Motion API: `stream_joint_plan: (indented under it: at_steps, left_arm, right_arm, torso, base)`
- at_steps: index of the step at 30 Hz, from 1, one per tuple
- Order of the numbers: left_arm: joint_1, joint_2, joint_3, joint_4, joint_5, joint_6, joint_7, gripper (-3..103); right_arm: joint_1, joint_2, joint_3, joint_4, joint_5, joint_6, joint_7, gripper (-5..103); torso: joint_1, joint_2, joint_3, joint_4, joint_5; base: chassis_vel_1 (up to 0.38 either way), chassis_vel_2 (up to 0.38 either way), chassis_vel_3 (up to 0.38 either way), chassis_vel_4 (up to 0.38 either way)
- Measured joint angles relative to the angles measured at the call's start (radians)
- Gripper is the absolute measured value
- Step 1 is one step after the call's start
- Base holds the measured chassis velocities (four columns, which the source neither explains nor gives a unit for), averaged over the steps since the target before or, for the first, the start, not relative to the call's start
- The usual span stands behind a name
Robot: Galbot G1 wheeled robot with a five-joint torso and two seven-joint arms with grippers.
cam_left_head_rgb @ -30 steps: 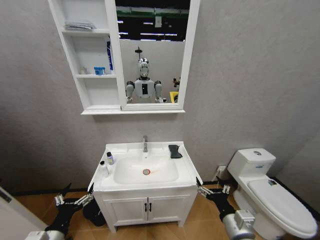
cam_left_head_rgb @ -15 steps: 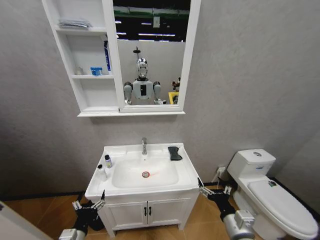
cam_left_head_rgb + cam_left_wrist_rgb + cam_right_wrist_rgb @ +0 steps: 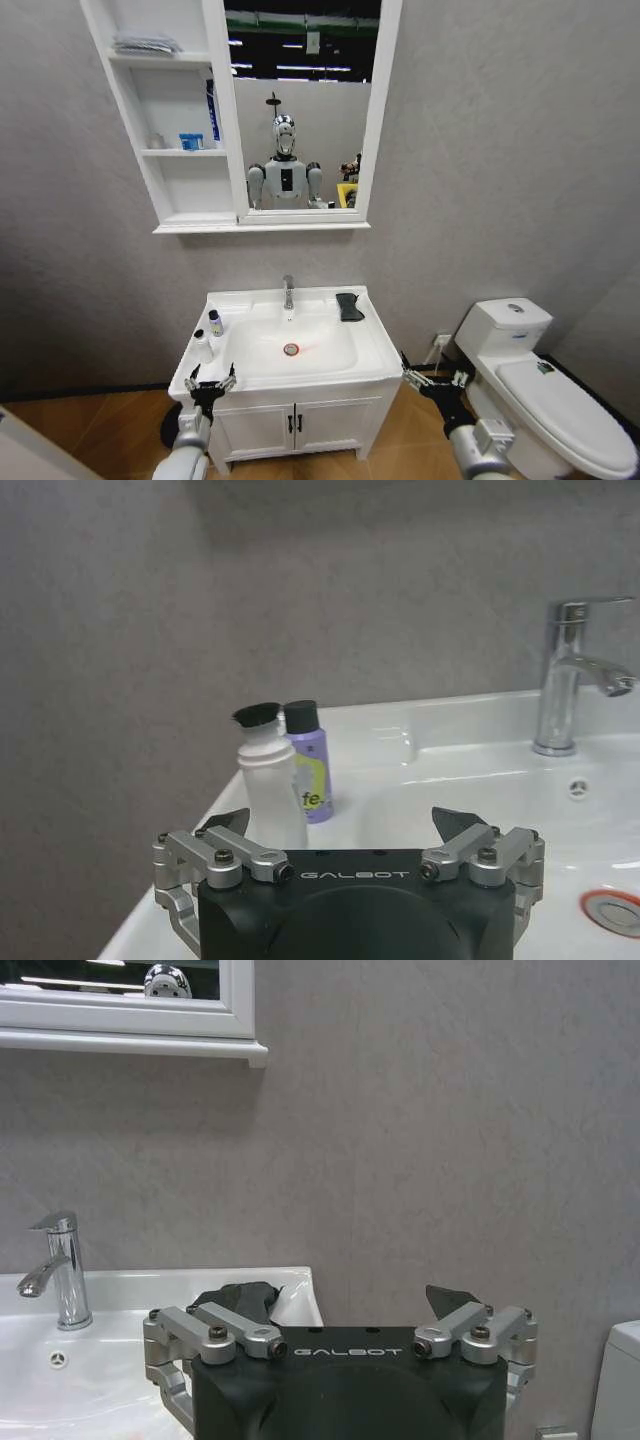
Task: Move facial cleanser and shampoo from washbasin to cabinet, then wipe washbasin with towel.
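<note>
Washbasin [image 3: 375, 345] stands against the grey wall below the mirror, chrome tap [image 3: 289, 291] at its back rim, red-ringed drain [image 3: 291, 349] in the bowl. We note two bottles on its left ledge, touching or nearly so: a white bottle with a black cap [image 3: 270, 780] and a purple bottle with a black cap [image 3: 309, 763]. Black towel [image 3: 349, 305] lies folded on the back right corner of the basin. Cabinet [image 3: 150, 120] hangs up left of the mirror, with small items already on its upper and middle shelves. Our left gripper [image 3: 209, 378] sits at the basin's front left corner, fingers spread wide, nothing between them, facing the two bottles. Our right gripper [image 3: 435, 379] hangs beside the basin's front right corner, between basin and toilet [image 3: 540, 395], fingers likewise apart and empty.
</note>
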Motion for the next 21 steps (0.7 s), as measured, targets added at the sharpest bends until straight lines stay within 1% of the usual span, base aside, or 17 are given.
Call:
stream_joint_plan:
  at_steps: [2, 3, 5, 9, 11, 14, 15, 17, 18, 19, 21]
  left_arm:
    - [-0.028, 0.009, -0.004, 0.022, -0.013, 0.004, -0.031, 100]
    - [-0.052, 0.02, -0.008, 0.047, -0.024, 0.015, -0.051, 100]
    - [-0.071, 0.026, -0.011, 0.068, -0.03, 0.021, -0.059, 100]
    - [-0.106, 0.035, -0.015, 0.112, -0.04, 0.026, -0.062, 100]
    - [-0.158, 0.049, -0.012, 0.17, -0.047, 0.027, -0.054, 100]
    - [-0.19, 0.059, -0.005, 0.198, -0.063, 0.031, -0.04, 101]
    - [-0.205, 0.065, -0.001, 0.21, -0.07, 0.036, -0.034, 100]
    - [-0.215, 0.069, 0.002, 0.221, -0.077, 0.039, -0.032, 100]
    - [-0.225, 0.072, 0.005, 0.234, -0.086, 0.04, -0.03, 96]
    - [-0.225, 0.072, 0.005, 0.234, -0.086, 0.04, -0.03, 96]
    - [-0.238, 0.079, 0.007, 0.253, -0.105, 0.044, -0.024, 85]
  right_arm:
    - [0.003, -0.002, 0.001, -0.011, 0.011, 0.006, 0.004, 100]
    - [0.004, -0.006, 0.003, -0.019, 0.025, 0.009, 0.009, 100]
    - [0.005, -0.009, 0.003, -0.027, 0.029, 0.011, 0.011, 100]
    - [0.007, -0.013, 0.004, -0.042, 0.03, 0.018, 0.012, 100]
    - [0.016, -0.013, -0.002, -0.057, 0.031, 0.022, 0.026, 100]
    - [0.025, -0.013, -0.003, -0.071, 0.031, 0.022, 0.031, 100]
    - [0.031, -0.012, -0.003, -0.081, 0.031, 0.022, 0.034, 100]
    - [0.034, -0.011, -0.004, -0.088, 0.031, 0.022, 0.036, 100]
    - [0.036, -0.009, -0.005, -0.093, 0.031, 0.021, 0.037, 100]
    - [0.036, -0.009, -0.005, -0.093, 0.031, 0.021, 0.037, 100]
    - [0.038, -0.006, -0.006, -0.103, 0.03, 0.021, 0.038, 100]
  torso:
    - [0.0, 0.0, 0.0, 0.0, 0.0001]
    - [0.0, 0.0, 0.0, 0.0001, 0.0002]
    - [0.0, 0.0, 0.0, 0.0002, -0.0001]
    - [0.0, 0.0, 0.0, 0.0001, -0.0001]
    - [0.0, 0.0, 0.0, 0.0001, 0.0]
    - [0.0, 0.0, 0.0, 0.0, -0.0002]
    - [0.0, 0.0, 0.0, 0.0001, 0.0]
    - [0.0, 0.0, 0.0, 0.0, 0.0001]
    - [0.0, 0.0, 0.0, 0.0, 0.0]
    - [0.0, 0.0, 0.0, 0.0, 0.0]
    - [0.0, 0.0, 0.0, 0.0001, 0.0]
  base:
    - [0.0, 0.0, 0.0, 0.0]
    - [0.0, 0.0, 0.0, 0.0]
    - [0.0, 0.0, 0.0, 0.0]
    - [0.0, 0.0, 0.0, 0.0]
    - [0.0, 0.0, 0.0, 0.0]
    - [0.0, 0.0, 0.0, 0.0]
    - [0.0, 0.0, 0.0, 0.0]
    - [0.0, 0.0, 0.0, 0.0]
    - [0.0, 0.0, 0.0, 0.0]
    - [0.0, 0.0, 0.0, 0.0]
    - [0.0, 0.0, 0.0, 0.0]
